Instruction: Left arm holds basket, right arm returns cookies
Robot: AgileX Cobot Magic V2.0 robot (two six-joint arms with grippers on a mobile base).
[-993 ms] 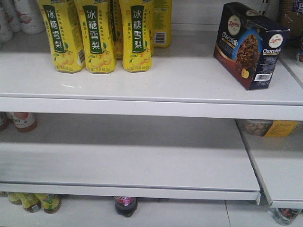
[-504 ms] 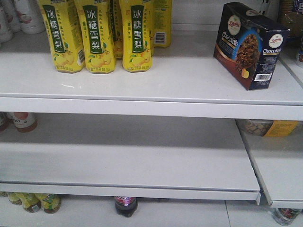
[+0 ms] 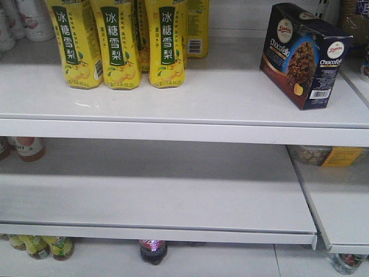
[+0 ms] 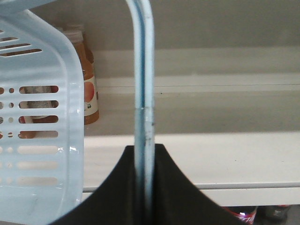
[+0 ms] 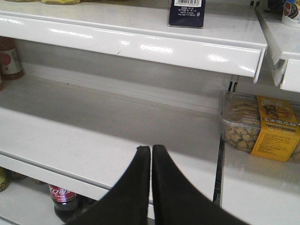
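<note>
The cookies (image 3: 304, 55), a dark navy carton with a chocolate cookie picture, stand on the upper shelf at the right, free of any gripper. In the right wrist view only the carton's barcode end (image 5: 187, 12) shows at the top. My right gripper (image 5: 151, 149) is shut and empty, hanging in front of the middle shelf, well below the carton. My left gripper (image 4: 144, 147) is shut on the flat loop handle (image 4: 142, 70) of the pale blue basket (image 4: 35, 140), whose slotted side fills the left of that view. Neither arm appears in the front view.
Yellow drink bottles (image 3: 118, 43) stand at the upper shelf's left. The white shelf lip (image 5: 140, 44) juts out above my right gripper. A tub of snacks with a yellow label (image 5: 260, 124) sits on the lower right shelf. A cola bottle (image 3: 153, 251) stands on the bottom shelf.
</note>
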